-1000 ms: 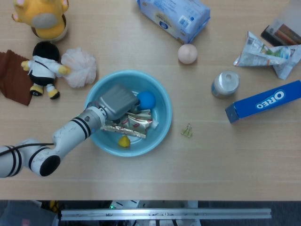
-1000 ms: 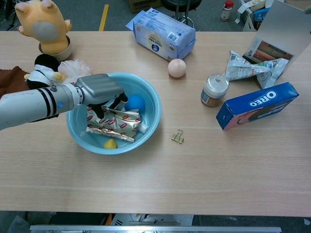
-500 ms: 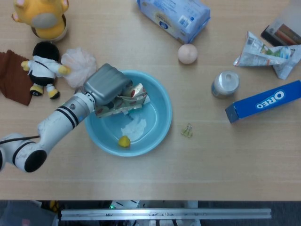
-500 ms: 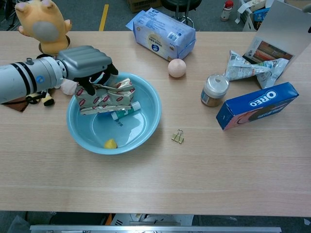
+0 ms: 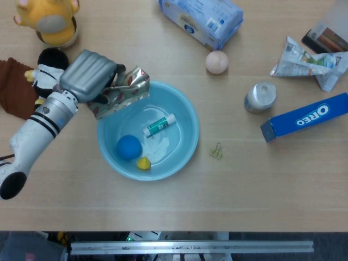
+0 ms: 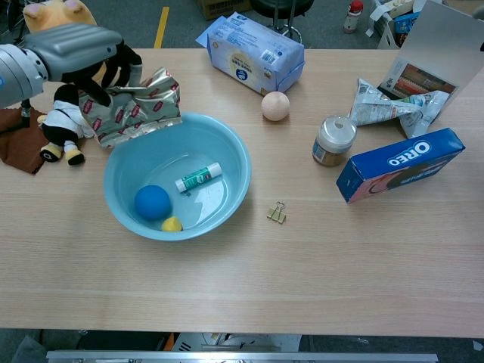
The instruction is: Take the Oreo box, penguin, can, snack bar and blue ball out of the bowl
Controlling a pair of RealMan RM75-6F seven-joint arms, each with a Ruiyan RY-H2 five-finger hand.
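My left hand (image 5: 89,75) grips the snack bar (image 5: 120,93), a crinkled silver and red wrapper, with its fingers curled over the pack's upper edge. The pack hangs below and to the right of the hand, lifted over the upper left rim of the bowl (image 5: 187,117); in the chest view the hand (image 6: 79,49) holds it (image 6: 136,106) just clear of the rim (image 6: 240,162), beside the penguin (image 6: 62,119) lying on the table. I cannot see my right hand in either view.

Inside the bowl I see the blue ball (image 5: 129,147) resting low on the left, a small yellow piece (image 5: 143,163) just beside it, and a white and green tube (image 5: 160,125) near the centre. The can (image 5: 260,97) stands on the table well to the right, with the Oreo box (image 5: 304,117) lying just to its right.
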